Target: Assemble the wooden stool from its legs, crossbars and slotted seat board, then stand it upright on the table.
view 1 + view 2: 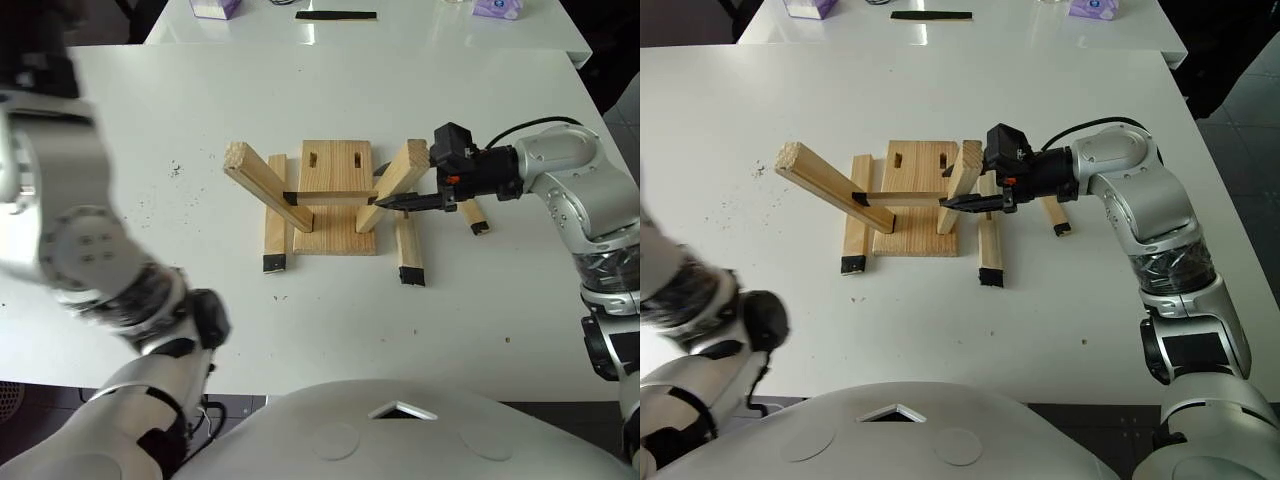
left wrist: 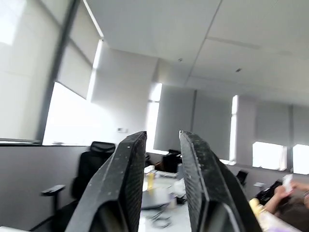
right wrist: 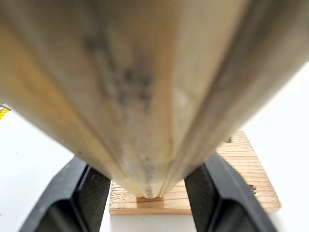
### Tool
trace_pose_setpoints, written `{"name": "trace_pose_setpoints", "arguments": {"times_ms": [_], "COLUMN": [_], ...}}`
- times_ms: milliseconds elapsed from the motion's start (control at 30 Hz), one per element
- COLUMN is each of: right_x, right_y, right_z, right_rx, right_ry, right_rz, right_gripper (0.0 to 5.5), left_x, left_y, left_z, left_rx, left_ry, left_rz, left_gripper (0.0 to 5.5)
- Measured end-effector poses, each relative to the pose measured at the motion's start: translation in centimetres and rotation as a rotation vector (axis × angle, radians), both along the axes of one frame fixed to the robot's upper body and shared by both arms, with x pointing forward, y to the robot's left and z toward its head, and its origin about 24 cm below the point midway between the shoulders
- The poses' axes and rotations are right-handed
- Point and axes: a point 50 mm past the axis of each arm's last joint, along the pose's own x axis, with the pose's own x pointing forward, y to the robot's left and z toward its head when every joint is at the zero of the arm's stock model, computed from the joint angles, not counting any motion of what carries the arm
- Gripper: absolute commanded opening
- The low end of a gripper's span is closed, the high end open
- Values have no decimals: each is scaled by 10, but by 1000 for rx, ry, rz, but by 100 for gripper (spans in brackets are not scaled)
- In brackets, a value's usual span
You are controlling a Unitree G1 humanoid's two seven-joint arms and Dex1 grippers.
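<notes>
White table (image 1: 150, 120) seen from above, with a half-built wooden stool at its centre. The slotted seat board (image 1: 335, 160) lies flat, and over it leans a frame of two legs joined by a crossbar (image 1: 330, 198). The right gripper (image 1: 385, 205) is clamped on the frame's right leg (image 1: 400, 172), one finger on each side of the wood. The right arm reaches in low from the table's right side, wrist pointing toward the centre. The frame's left leg (image 1: 260, 178) slants up and outward, untouched. Loose legs (image 1: 275, 235) lie flat just beside the board, one on each side. The step in hand seems to be seating this frame in the board; the next move likely calls for lining the leg ends up with the slots before pressing down. The left gripper (image 2: 162, 135), fingers slightly apart and empty, is raised well clear, pointing up toward the ceiling
</notes>
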Motion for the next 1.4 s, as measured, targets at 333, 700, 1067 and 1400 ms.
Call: {"name": "trace_pose_setpoints", "arguments": {"times_ms": [333, 700, 1067, 1400], "right_x": [5, 10, -3, -32], "right_y": [-1, -6, -26, -47], "right_z": [1, 2, 7, 14], "right_rx": [-15, -20, 141, 158], "right_ry": [11, 12, 23, 71], "right_rz": [10, 32, -104, -233], "right_gripper": [204, 240, 317, 317], "left_x": [-25, -28, -35, -39], "left_y": [-71, -78, -53, -28], "left_z": [-142, -148, -147, -163], "left_rx": [90, 63, 20, 36], "left_ry": [570, 538, 502, 615], "left_rz": [-623, -613, -642, -423], "left_gripper": [0, 0, 0, 0]}}
